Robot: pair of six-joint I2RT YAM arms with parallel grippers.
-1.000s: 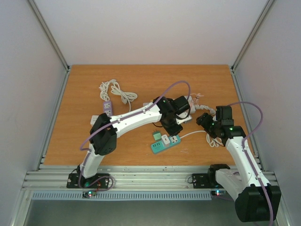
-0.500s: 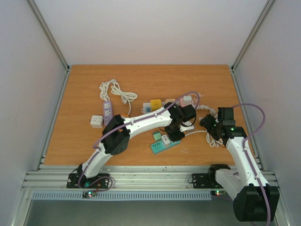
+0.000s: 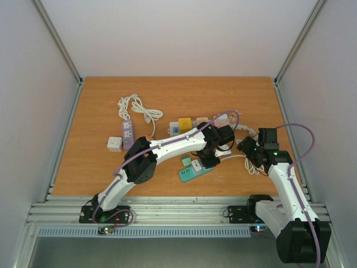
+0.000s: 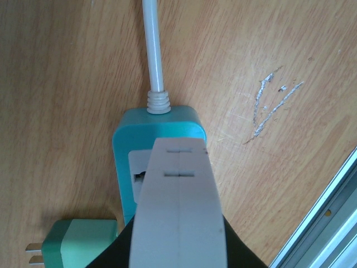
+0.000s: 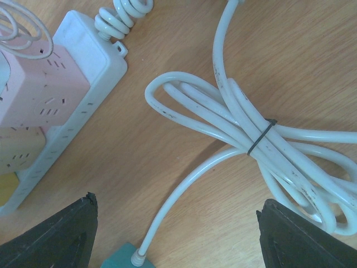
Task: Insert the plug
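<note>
The teal power strip (image 3: 188,173) lies near the table's front centre; in the left wrist view (image 4: 158,124) its white cord leaves the far end. My left gripper (image 3: 210,158) is shut on a white plug block (image 4: 178,190), held low over the strip's socket face at the cord end. The block hides the socket below it, so I cannot tell whether its prongs are in. A green plug (image 4: 75,243) lies loose beside the strip, prongs pointing to the back. My right gripper (image 3: 247,149) is open and empty above the strip's cord (image 5: 184,206).
A tied bundle of white cord (image 5: 268,145) lies under the right gripper. A white power strip with pink adapters (image 5: 83,84) sits behind it. A purple strip (image 3: 128,133), a small white block (image 3: 114,144) and a coiled cord (image 3: 136,106) lie at the left. A metal rail (image 4: 329,212) runs along the front edge.
My left gripper has come down over the teal strip's cord end. The right gripper has shifted slightly.
</note>
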